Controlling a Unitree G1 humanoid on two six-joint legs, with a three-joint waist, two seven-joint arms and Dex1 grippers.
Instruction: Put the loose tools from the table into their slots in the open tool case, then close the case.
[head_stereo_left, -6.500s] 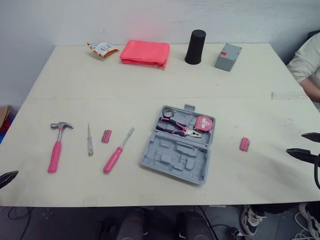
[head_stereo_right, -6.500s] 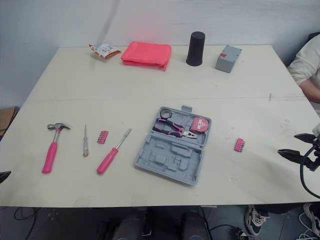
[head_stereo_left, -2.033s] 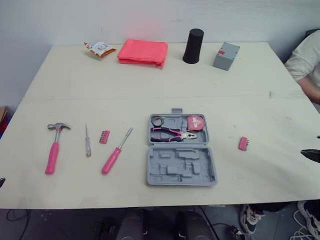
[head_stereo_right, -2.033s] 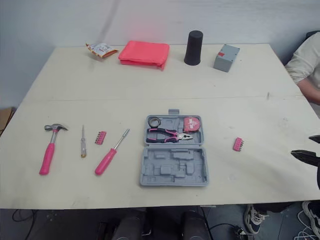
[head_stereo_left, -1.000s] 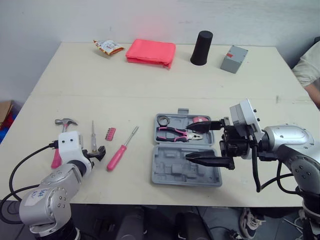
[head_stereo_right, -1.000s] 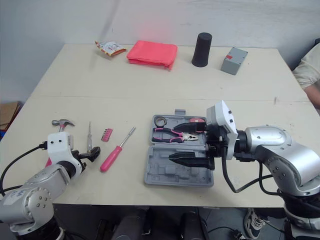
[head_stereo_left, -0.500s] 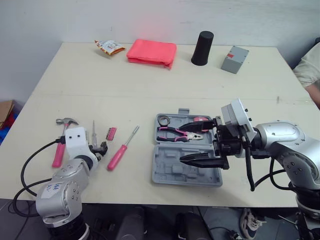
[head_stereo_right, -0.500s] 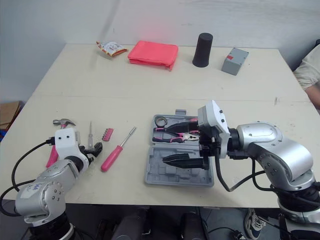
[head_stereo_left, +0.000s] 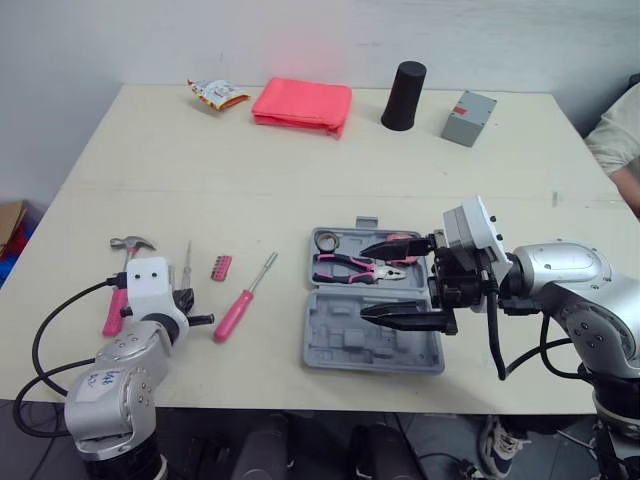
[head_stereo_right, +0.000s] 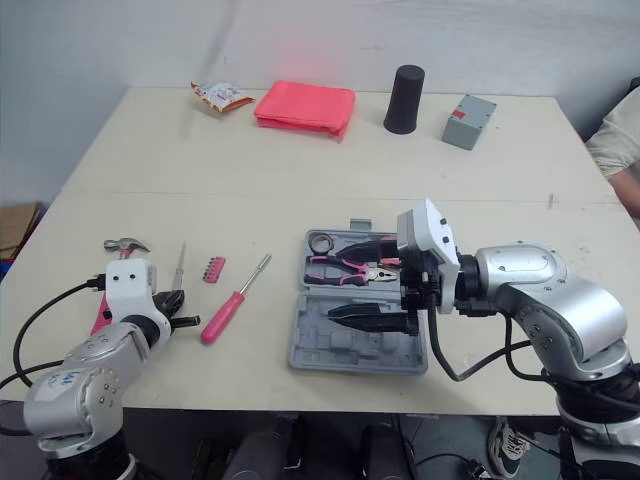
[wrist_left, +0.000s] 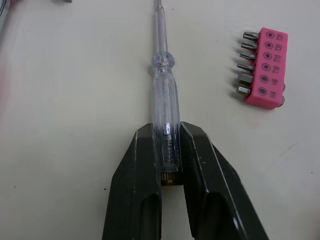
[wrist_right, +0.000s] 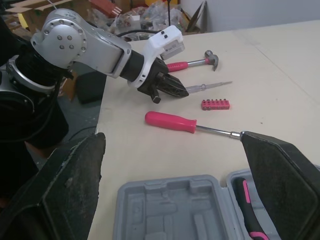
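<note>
The grey tool case (head_stereo_left: 340, 345) lies open at the table's middle, with pink pliers (head_stereo_left: 350, 268) and a steel ring (head_stereo_left: 324, 240) in its far half. To the case's left lie a pink screwdriver (head_stereo_left: 238, 312), a pink bit holder (head_stereo_left: 220, 267), a clear-handled small screwdriver (wrist_left: 163, 90) and a pink hammer (head_stereo_left: 118, 295). My left gripper (wrist_left: 166, 145) is shut on the end of the small screwdriver's handle, which still rests on the table. My right gripper (head_stereo_left: 366, 281) hangs open over the case, holding nothing.
Along the far edge stand a folded pink cloth (head_stereo_left: 302, 102), a black cup (head_stereo_left: 404, 81), a grey box (head_stereo_left: 468, 104) and a snack packet (head_stereo_left: 217, 93). A person's sleeve (head_stereo_left: 618, 130) shows at the right edge.
My left gripper's fingers have shut on the clear screwdriver's handle. The right gripper stays open above the case, almost unmoved.
</note>
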